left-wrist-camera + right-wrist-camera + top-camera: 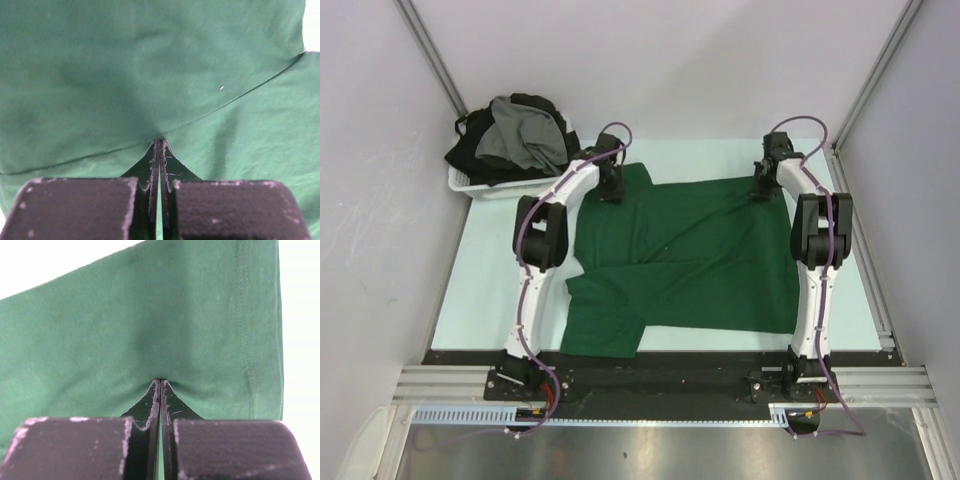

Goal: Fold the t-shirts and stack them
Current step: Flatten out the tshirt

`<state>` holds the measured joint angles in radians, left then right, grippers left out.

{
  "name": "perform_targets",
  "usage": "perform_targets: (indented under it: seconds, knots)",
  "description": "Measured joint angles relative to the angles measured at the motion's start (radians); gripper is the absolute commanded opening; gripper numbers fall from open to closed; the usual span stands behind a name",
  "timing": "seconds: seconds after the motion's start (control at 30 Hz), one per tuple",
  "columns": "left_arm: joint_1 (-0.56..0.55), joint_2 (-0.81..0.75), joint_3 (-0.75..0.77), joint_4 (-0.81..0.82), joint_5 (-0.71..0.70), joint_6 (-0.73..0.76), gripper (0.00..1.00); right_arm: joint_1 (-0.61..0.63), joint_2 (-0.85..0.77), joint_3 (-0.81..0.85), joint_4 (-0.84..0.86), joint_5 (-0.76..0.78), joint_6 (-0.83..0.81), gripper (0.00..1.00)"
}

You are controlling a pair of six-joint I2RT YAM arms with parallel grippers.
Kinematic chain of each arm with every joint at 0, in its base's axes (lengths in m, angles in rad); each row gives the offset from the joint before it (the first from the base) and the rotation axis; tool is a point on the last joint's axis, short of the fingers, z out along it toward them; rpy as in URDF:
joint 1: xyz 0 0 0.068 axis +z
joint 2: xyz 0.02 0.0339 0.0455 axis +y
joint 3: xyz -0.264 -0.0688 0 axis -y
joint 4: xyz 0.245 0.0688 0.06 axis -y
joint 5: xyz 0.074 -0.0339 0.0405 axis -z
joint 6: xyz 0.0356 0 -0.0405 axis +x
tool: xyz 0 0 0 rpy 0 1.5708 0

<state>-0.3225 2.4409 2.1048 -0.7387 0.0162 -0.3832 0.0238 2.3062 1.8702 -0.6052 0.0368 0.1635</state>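
- At the table's (pixel 490 290) far side, both arms reach to the back edge of the green shirt (pixel 690 260). It lies spread flat, collar end to your left and hem to your right.
- Left gripper (pixel 158 144): jaws pinched tight on a thin ridge of green cloth. A seam crosses just past the tips, so it looks like the far sleeve joint.
- Right gripper (pixel 160 384): jaws likewise closed on green cloth, close to the far hem corner. The hem stitching runs just right of the tips.
- The near sleeve (pixel 605 325) lies flat and sticks out toward the arm bases.
- Basket (pixel 470 186), far left corner: a grey shirt (pixel 525 135) heaped on black shirts (pixel 470 150), all unfolded.
- Step, as judged: still spreading and placing the first shirt. The far edge is gripped and nothing is doubled over yet.
- Next move likely calls for you to keep both grippers low and closed on the edge.
- Then pull it toward the table's far edge, keeping the cloth taut between the two hands, and let go.
- Watch for uneven pull. A lagging side would skew the shirt.
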Motion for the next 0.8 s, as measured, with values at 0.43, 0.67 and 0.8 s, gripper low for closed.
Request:
perform_targets:
  seconds: [0.43,0.67,0.8]
  knots:
    - [0.068,0.158,0.258,-0.021,0.084,-0.089,0.00,-0.004,0.225,0.390,-0.110,-0.009,-0.003,0.00]
    - [0.120,0.188,0.293,0.031,0.103,-0.132,0.00,-0.006,0.288,0.498,-0.122,-0.014,0.002,0.00]
    - [0.138,0.186,0.276,0.056,0.116,-0.141,0.00,-0.007,0.282,0.481,-0.111,-0.014,0.004,0.00]
